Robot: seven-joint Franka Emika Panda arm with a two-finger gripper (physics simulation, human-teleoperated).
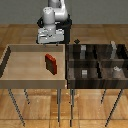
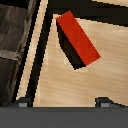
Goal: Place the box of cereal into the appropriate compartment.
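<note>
While the gripper (image 1: 50,40) hangs above the back edge of the big light tray (image 1: 15,62), its fingers (image 2: 104,102) are spread wide and hold nothing. Inside that tray, the red box of cereal (image 1: 51,63) stands near the dark bin (image 1: 95,64).

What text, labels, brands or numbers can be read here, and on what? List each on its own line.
None can be read.
The small flat red rectangular cereal box shows only plain red faces in both views.
The light-wood tray, the dark-brown four-part wooden bin and the arm's gripper carry no visible markings.
</note>
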